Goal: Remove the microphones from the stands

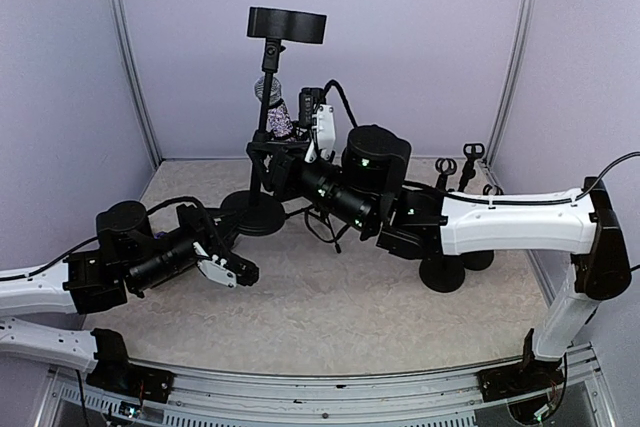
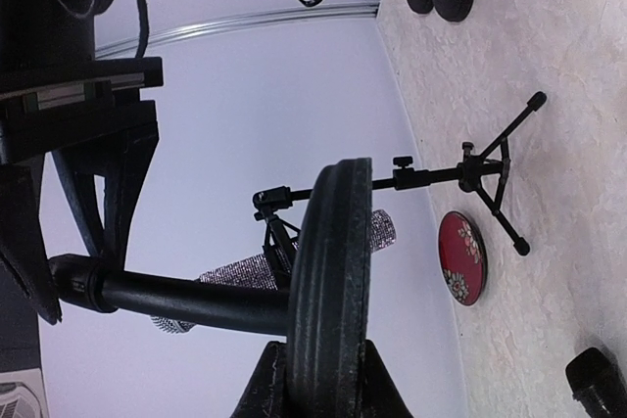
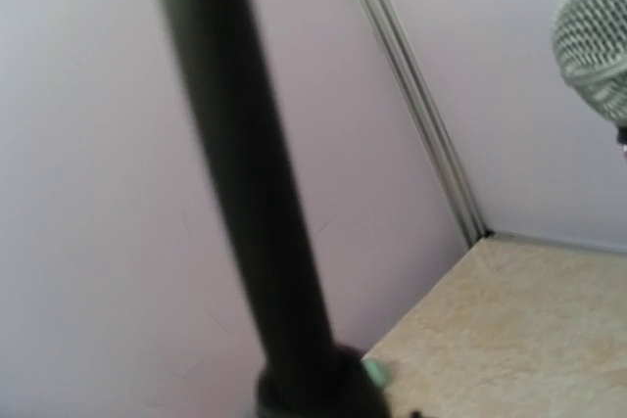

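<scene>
The sparkly microphone [image 1: 275, 112] [image 2: 230, 271] has a silver mesh head [image 3: 598, 46]. In the left wrist view it sits in the clip of a black tripod stand [image 2: 485, 178]. In front of it is a taller stand whose pole [image 1: 265, 172] rises from a round base [image 1: 255, 215]. My left gripper [image 2: 323, 379] [image 1: 228, 232] is shut on that base's rim [image 2: 328, 281]. My right gripper [image 1: 280, 159] is at the pole just below the microphone. Its wrist view shows a blurred black pole [image 3: 255, 203] up close, with its fingers hidden.
Three small round-based stands [image 1: 442, 272] with empty clips [image 1: 446, 165] stand at the right, behind my right arm. A red flowered disc [image 2: 461, 257] lies on the table by the tripod legs. The enclosure walls close in at the back and on both sides.
</scene>
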Controlling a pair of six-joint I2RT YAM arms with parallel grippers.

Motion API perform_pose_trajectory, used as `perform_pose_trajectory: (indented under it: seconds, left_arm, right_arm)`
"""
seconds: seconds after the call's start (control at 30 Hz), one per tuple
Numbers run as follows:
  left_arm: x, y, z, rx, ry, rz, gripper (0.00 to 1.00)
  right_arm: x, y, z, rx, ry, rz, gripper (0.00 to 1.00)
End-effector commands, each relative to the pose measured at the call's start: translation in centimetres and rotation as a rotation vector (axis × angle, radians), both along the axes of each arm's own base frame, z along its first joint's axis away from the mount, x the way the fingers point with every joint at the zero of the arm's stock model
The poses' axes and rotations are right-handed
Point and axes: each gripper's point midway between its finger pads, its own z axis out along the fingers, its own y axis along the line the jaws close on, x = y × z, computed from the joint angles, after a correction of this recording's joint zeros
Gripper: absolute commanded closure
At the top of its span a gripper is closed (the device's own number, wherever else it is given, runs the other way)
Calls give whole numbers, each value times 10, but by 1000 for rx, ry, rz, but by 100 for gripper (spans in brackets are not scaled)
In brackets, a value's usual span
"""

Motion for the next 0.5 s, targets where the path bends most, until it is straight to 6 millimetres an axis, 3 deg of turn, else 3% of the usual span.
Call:
perform_pose_trajectory:
  seconds: [0.0,0.17,0.47]
  left_arm:
    - [-6,-6,30,-63,-75,-41,100]
    - [-8,-5,30,-61,-80,-45,100]
    - [-10,-7,33,-66,-91,-56,100]
  right_arm:
    - [3,8,-1,-21,18,6,57]
    - [8,7,-3,-31,17,-13,58]
    - [11,8,4,-22,6,-3,78]
